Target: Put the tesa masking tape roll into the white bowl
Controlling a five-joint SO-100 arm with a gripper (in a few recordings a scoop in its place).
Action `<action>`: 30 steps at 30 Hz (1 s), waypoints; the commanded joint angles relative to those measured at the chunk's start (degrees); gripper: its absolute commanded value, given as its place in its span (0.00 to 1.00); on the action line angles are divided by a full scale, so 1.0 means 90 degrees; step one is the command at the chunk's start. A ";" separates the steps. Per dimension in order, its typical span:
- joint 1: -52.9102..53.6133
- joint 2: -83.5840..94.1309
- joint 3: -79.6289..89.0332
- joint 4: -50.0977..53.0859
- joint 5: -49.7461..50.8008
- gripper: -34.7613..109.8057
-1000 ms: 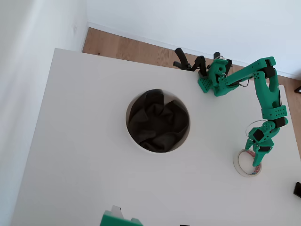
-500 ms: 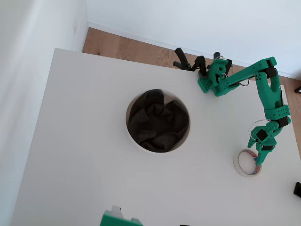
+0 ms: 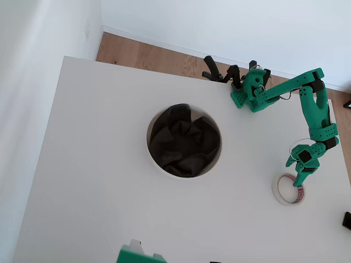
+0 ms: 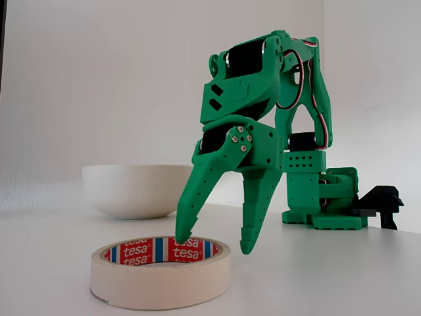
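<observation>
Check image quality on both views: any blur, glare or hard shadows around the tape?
Overhead view: bright, even light, only faint shadows; the tesa masking tape roll is small but distinct. Fixed view: the roll and the open gripper are sharp, the tesa print legible; the white bowl behind looks slightly soft.

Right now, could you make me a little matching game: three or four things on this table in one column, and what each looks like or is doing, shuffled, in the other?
1. tesa masking tape roll
2. white bowl
3. gripper
4. table

a. green, fingers spread open
b. holds crumpled dark cloth
c. lies flat, red-and-blue core
d. plain white surface

Pairs: 1-c, 2-b, 3-a, 4-d
</observation>
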 commanded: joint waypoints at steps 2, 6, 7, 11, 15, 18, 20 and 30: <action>-0.0146 -0.0039 -0.0400 0.0020 0.0205 0.43; -0.0166 -0.0039 -0.0400 0.0010 0.0225 0.39; -0.0166 -0.0039 -0.0400 0.0010 0.0215 0.35; -0.0166 -0.0049 -0.0410 0.0020 0.0313 0.18; -0.0215 -0.0049 -0.0410 0.0020 0.0313 0.18; -0.0293 -0.0049 -0.0410 0.0020 0.0254 0.18; -0.0342 -0.0049 -0.0410 0.0020 0.0195 0.18; -0.0215 0.1523 -0.0635 0.0625 -0.0039 0.18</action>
